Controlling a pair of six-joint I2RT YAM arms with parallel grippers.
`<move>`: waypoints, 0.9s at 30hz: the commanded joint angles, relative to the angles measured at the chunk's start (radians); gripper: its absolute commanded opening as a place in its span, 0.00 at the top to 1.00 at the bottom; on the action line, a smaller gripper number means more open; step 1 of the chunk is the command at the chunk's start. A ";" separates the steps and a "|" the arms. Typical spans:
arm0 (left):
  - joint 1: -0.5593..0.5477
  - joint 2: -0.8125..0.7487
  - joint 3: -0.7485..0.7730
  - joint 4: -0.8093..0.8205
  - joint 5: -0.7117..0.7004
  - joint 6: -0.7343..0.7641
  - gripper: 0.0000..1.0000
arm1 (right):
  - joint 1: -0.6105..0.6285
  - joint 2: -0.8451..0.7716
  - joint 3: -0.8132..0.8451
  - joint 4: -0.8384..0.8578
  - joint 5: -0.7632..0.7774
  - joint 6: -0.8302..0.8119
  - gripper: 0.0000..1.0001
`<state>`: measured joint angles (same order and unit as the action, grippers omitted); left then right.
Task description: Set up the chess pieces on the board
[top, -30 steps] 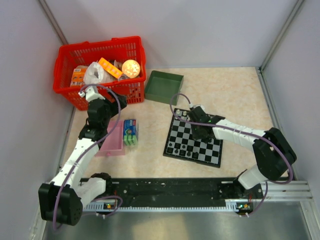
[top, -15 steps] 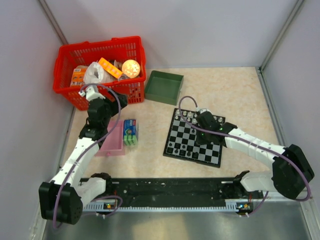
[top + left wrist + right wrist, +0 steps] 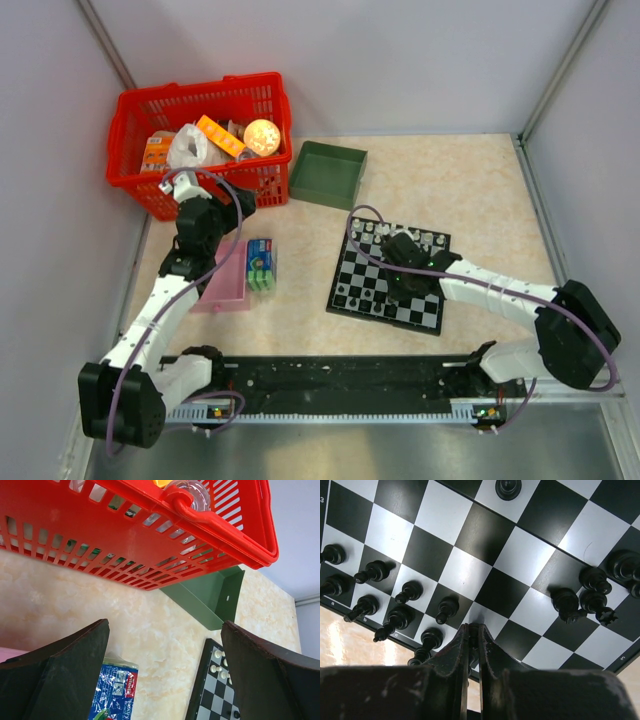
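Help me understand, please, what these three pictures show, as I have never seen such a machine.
Two white robot arms are bolted at the near edge of a table. The overhead picture shows both. The other two come from a camera on each wrist, looking past that arm's own pincer. The left pincer is open and empty, near a red basket. The right pincer is shut over the chessboard; whether it pinches a piece is hidden. On the board stand black pieces and white pieces. A green tray, a pink tray and a blue packet lie nearby.
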<state>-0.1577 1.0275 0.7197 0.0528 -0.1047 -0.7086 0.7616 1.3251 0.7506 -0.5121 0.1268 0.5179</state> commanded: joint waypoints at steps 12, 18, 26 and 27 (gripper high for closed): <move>0.006 -0.001 -0.005 0.058 0.003 -0.002 0.01 | 0.010 0.009 -0.019 0.032 0.051 0.024 0.96; 0.006 -0.007 -0.005 0.058 0.000 -0.002 0.01 | 0.010 0.003 -0.013 0.043 0.040 0.024 0.82; 0.006 -0.009 0.000 0.055 0.000 0.001 0.01 | 0.007 -0.073 0.022 0.015 0.115 0.025 0.70; 0.006 -0.007 0.001 0.055 -0.001 0.003 0.01 | 0.004 -0.087 0.029 0.006 0.131 0.024 0.69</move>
<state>-0.1577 1.0279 0.7170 0.0532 -0.1017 -0.7086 0.7631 1.3083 0.7376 -0.5026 0.1837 0.5297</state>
